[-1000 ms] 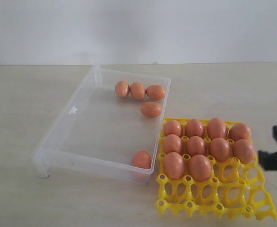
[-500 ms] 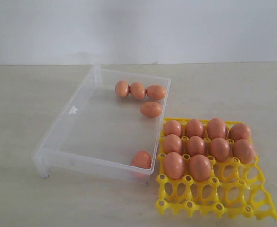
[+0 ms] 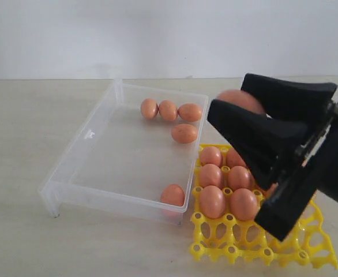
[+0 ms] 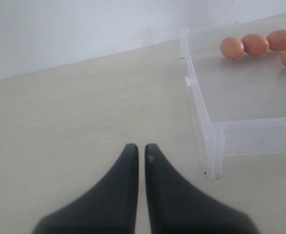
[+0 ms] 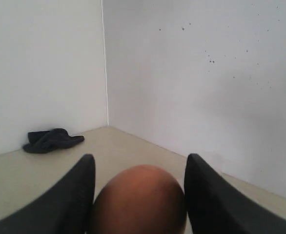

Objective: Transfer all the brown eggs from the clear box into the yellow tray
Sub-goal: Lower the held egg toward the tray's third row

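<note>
Gripping one egg between its two black fingers, the right gripper (image 5: pixel 140 163) holds its jaws spread to the egg's width, a finger pressed on each side. This held egg (image 5: pixel 139 202) fills the gap just behind the fingertips, and in the exterior view it (image 3: pixel 242 98) shows pinched in the same place. The left gripper (image 4: pixel 139 148) has its jaws closed together on nothing, only a thin slit between them, over the bare table (image 4: pixel 60 122). Ahead of its tips and off to one side stands a corner of the clear box (image 4: pixel 201 112). Behind the right gripper's fingers in the exterior view lies the yellow tray (image 3: pixel 244 242), where six brown eggs (image 3: pixel 213 201) show in cells clear of the fingers; the arm hides the rest of that tray. Beside the tray, touching or nearly so, the clear box holds five more brown eggs: one at its near corner by the tray, one further in, and three in a row along the far wall. Far beyond the right fingertips a dark cloth (image 5: pixel 52 139) lies by a white wall (image 5: pixel 206 73).
</note>
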Controlling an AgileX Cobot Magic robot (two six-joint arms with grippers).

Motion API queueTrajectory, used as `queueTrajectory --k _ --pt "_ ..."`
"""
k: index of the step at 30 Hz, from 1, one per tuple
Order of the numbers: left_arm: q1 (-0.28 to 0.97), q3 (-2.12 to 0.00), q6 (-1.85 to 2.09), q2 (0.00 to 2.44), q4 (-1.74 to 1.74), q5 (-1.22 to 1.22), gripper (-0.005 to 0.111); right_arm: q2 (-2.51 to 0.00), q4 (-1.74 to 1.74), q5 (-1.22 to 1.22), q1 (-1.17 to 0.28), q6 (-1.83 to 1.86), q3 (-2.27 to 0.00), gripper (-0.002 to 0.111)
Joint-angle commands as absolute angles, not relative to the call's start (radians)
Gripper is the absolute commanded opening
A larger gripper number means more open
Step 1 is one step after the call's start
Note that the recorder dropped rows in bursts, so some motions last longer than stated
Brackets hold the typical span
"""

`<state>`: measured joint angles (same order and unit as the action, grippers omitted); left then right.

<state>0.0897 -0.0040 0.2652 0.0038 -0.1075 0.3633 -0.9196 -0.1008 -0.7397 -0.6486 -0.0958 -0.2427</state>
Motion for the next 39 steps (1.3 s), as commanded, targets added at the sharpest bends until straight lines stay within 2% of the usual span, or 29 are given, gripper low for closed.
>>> queueTrajectory --k 1,6,13,20,23,28,39 --pt "0.086 0.000 0.255 0.000 -0.108 0.360 0.004 -0.917 -0.074 -0.815 -0.648 0.009 -0.118 0.000" --pt "0.086 0.000 0.255 0.000 -0.108 0.360 0.004 -0.917 0.116 -0.818 -0.648 0.067 -0.025 0.000" --pt "0.086 0.000 0.255 0.000 -0.108 0.360 0.004 -0.917 0.707 -0.725 -0.648 0.266 -0.002 0.000" --pt "0.086 0.000 0.255 0.000 -0.108 0.360 0.004 -0.919 0.771 -0.411 -0.648 0.267 -0.039 0.000" --pt "0.086 0.000 0.255 0.000 -0.108 0.360 0.004 -0.919 0.775 -0.351 -0.648 0.268 -0.073 0.000" --pt "0.086 0.000 0.255 0.000 -0.108 0.360 0.004 -0.969 0.847 -0.333 -0.646 0.297 -0.133 0.000" --pt "0.086 0.000 0.255 0.000 -0.108 0.360 0.004 -1.383 0.903 -0.414 -0.589 0.429 -0.247 0.000"
